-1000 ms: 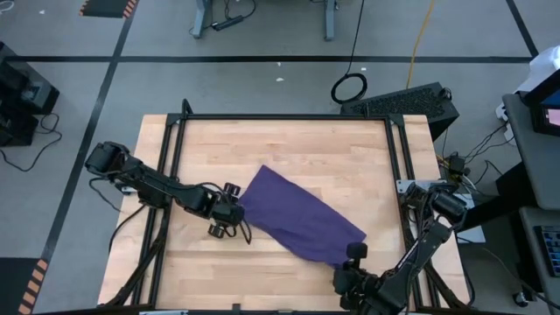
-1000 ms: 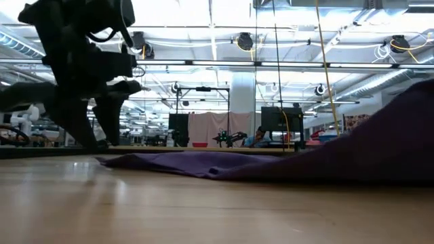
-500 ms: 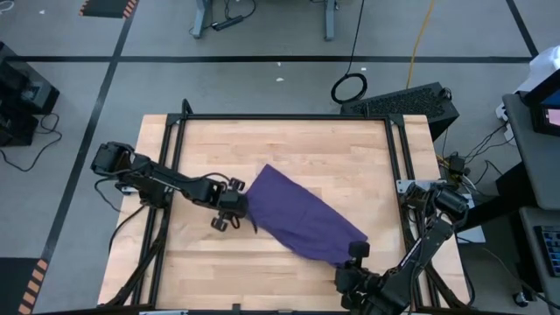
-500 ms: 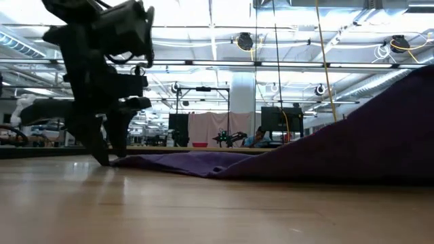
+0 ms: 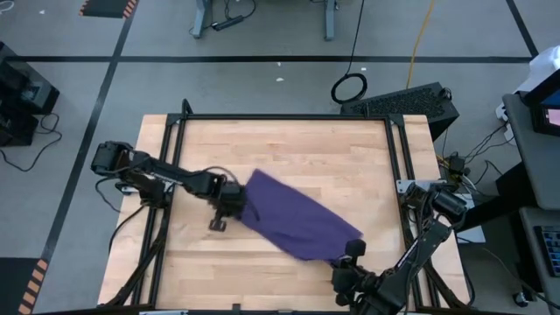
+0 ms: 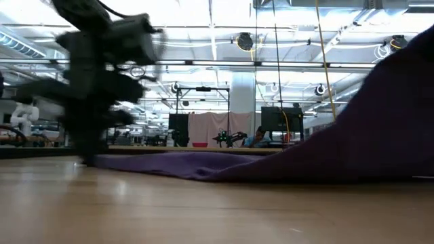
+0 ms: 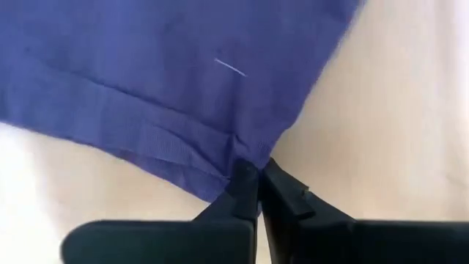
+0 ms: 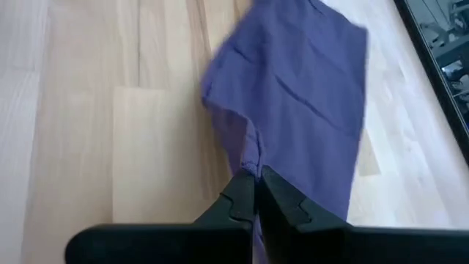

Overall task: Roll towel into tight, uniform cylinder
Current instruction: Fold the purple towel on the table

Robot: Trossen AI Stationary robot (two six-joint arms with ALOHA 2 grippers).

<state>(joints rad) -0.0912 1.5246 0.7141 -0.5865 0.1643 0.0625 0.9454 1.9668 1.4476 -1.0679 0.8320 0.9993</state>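
The purple towel [image 5: 293, 214] lies slantwise on the wooden table, from the middle toward the near right. My left gripper [image 5: 234, 208] is at its left corner, shut on it. My right gripper [image 5: 346, 256] is at the near right end, shut on the cloth there. In the low view the towel [image 6: 271, 163] lies flat on the wood at the left and climbs steeply to the right, out of the picture. My left arm [image 6: 102, 88] shows blurred there. My left gripper pinches the towel's hemmed corner [image 7: 238, 150] between its two shut fingers. It comes from above, pointing steeply down. That corner stays low at the table, and the cloth beyond it lies flat. My right gripper pinches an edge of the towel at its near right end [image 8: 249, 158] between its two fingers, slanting down from the near right. The cloth rises off the table to the fingers and spreads away from them in loose folds.
Black frame rails run along the table's left side [image 5: 171, 175] and right side [image 5: 398, 157]. Bare wood lies on the far half [image 5: 289, 140] and in the near left [image 5: 192, 262]. A keyboard [image 5: 407, 101] sits off the table at the far right.
My left gripper has stayed at the towel's left corner, rolled its wrist, sunk a little and shut on that corner. The towel's right end stands higher than before, and the cloth has shifted slightly toward the left.
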